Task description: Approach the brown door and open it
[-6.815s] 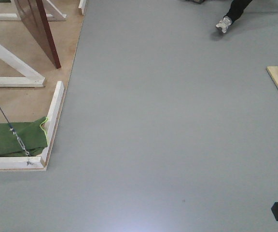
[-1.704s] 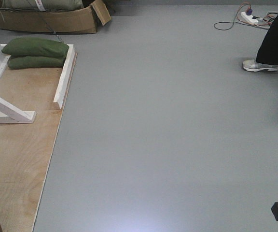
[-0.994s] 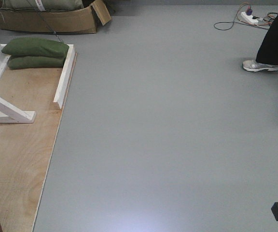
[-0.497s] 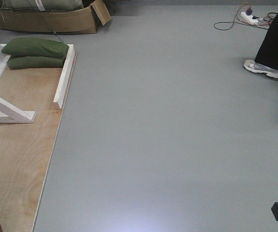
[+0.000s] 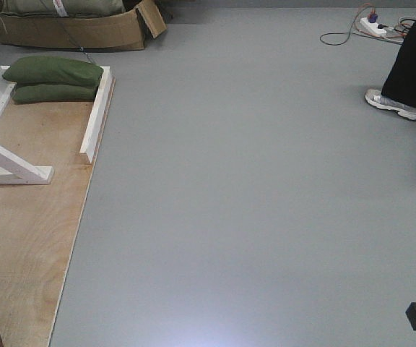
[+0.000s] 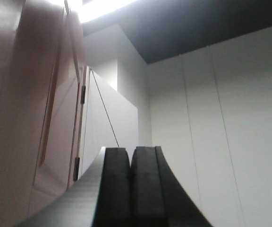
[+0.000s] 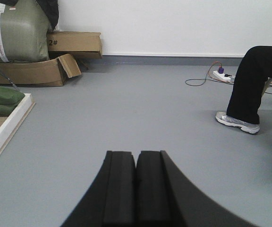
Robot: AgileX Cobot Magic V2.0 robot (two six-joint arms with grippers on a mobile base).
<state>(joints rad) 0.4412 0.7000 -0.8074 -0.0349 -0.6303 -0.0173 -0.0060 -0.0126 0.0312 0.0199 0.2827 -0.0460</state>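
Cardbd box — 1 olive sack inside

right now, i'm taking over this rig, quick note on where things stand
Left gripper: jaws shut, empty, pointing up beside the brown door.
Right gripper: jaws shut, empty, facing the grey floor.
Door: close on the left in the left wrist view. Its hinges show; the handle is in no view.
Done: the base stands at the door.
Left: find the handle, grip it, open the door.
Note: a person's shoe is ahead on the right.
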